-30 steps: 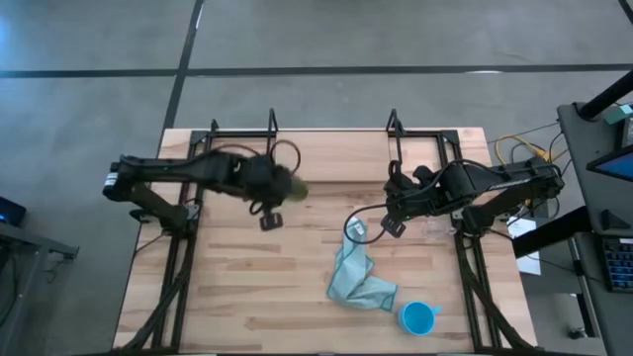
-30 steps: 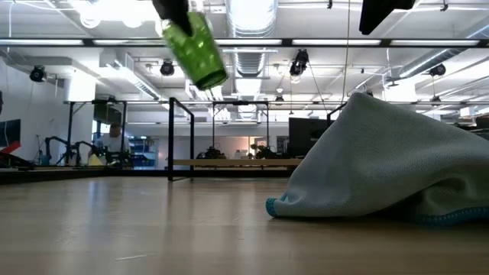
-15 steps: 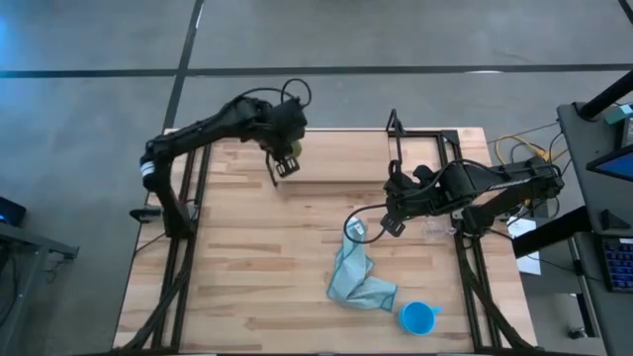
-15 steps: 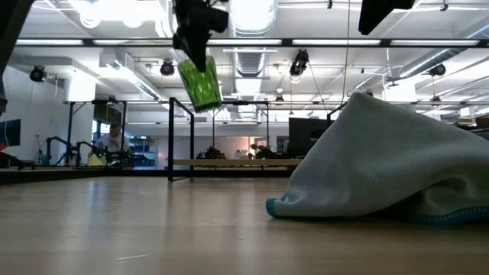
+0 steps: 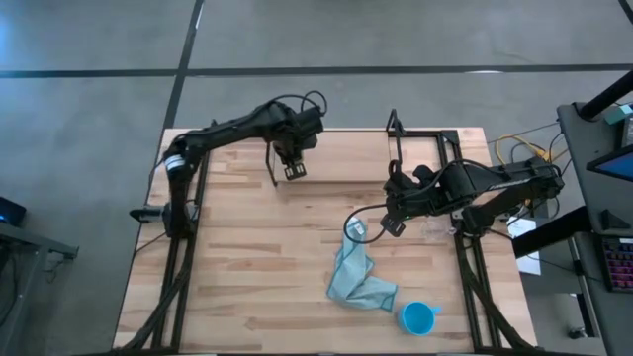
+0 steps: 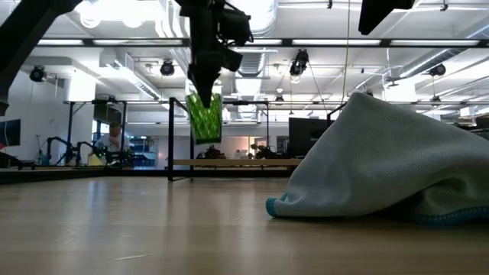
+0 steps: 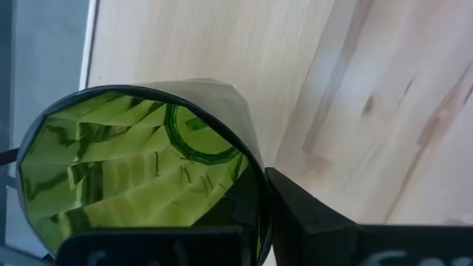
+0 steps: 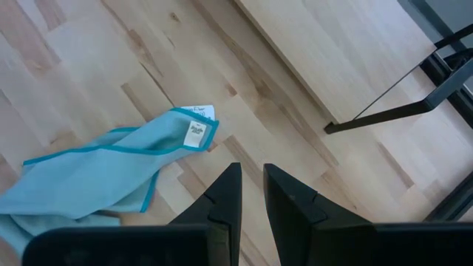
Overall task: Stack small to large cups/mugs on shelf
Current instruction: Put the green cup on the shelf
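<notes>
My left gripper (image 5: 294,163) is shut on the dark green cup (image 6: 205,118), over the left end of the shelf (image 5: 336,170), a narrow light board at the table's far side. In the left wrist view I look into the cup's mouth (image 7: 140,177). My right gripper (image 5: 391,225) hangs slightly open and empty over the middle right of the table. The bright blue cup (image 5: 418,318) stands near the front right edge. I cannot make out the clear glass for sure. My left gripper holds the green cup by its upper wall near the rim (image 7: 251,185). One finger (image 7: 310,214) lies against the outside of the wall; the other finger is hidden by the cup. The fingers come from above. The cup hangs below them, about upright, clear of the shelf.
A light blue cloth (image 5: 358,282) lies crumpled between my right gripper and the blue cup; it fills the right of the low view (image 6: 390,160). Thin black uprights (image 5: 272,124) (image 5: 393,124) stand at the shelf's two ends.
My left gripper has carried the green cup from the table's left middle toward the far edge and right, to the shelf's left end, and down. The cup has turned from tilted to about upright. My right arm has kept still.
</notes>
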Controlling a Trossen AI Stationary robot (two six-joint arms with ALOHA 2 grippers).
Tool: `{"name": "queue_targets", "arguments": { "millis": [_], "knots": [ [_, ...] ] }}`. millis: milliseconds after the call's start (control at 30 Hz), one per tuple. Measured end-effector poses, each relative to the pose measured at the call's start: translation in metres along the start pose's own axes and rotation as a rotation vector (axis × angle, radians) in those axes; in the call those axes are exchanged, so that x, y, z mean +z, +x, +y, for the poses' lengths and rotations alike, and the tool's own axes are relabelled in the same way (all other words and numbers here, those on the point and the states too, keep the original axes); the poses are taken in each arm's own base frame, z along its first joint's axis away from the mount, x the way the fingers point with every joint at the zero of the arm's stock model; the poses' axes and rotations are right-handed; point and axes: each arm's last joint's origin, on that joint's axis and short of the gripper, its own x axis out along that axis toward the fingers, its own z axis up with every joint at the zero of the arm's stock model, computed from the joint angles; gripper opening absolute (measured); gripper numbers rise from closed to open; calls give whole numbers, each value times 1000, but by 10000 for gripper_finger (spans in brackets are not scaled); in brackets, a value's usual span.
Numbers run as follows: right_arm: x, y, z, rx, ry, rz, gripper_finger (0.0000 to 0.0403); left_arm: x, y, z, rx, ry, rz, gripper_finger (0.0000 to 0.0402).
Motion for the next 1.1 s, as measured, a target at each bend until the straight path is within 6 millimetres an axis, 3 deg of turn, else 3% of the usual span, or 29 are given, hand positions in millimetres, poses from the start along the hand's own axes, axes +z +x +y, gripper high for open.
{"name": "queue_targets", "arguments": {
  "millis": [200,867,1100],
  "knots": [
    [0,0,0,-1,-17,0,52,3,11,3,0,-7,28,0],
    [0,0,0,-1,-45,0,52,2,20,5,-52,35,48,0],
    [0,0,0,0,-46,0,52,1,24,14,-21,15,67,0]
  ]
}}
